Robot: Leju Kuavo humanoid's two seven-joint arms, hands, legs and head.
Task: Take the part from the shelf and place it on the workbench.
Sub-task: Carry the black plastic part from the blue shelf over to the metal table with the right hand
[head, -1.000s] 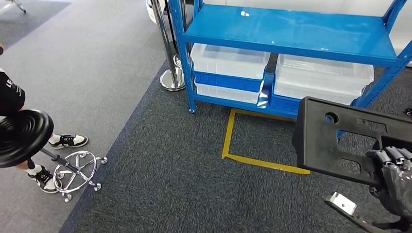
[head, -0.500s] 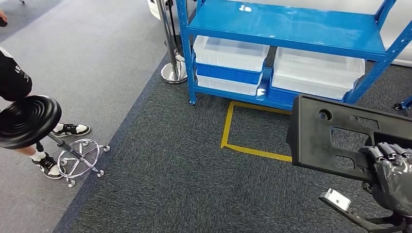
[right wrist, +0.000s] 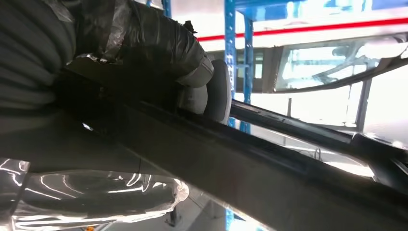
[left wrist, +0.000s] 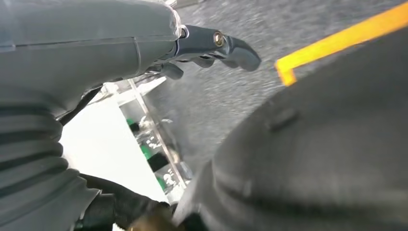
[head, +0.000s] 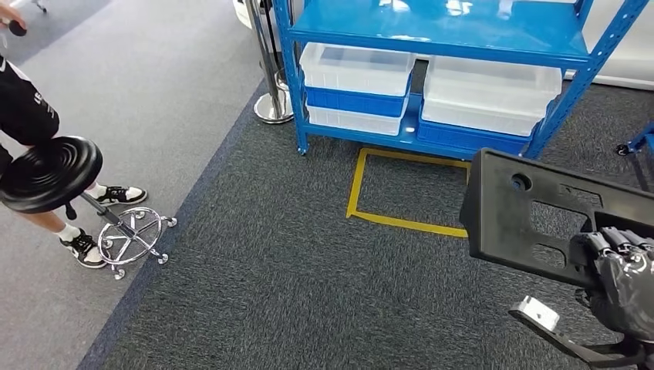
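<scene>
Dark carpet point(head: 270, 285) lies open ahead; the blue shelf point(head: 432, 46) blocks beyond, a stool point(head: 54, 173) and person point(head: 27, 116) stand left

Matt black plastic part point(head: 524, 216)

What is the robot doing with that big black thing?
The robot is carrying a flat black plastic part with holes in it. Its right hand grips the part's near edge and holds it up over the dark carpet. The blue shelf with its white bins stands just ahead, beyond a yellow tape square on the floor. A person stands off to the left beside a black stool. The part is off the shelf, and no workbench is in sight yet.
</scene>
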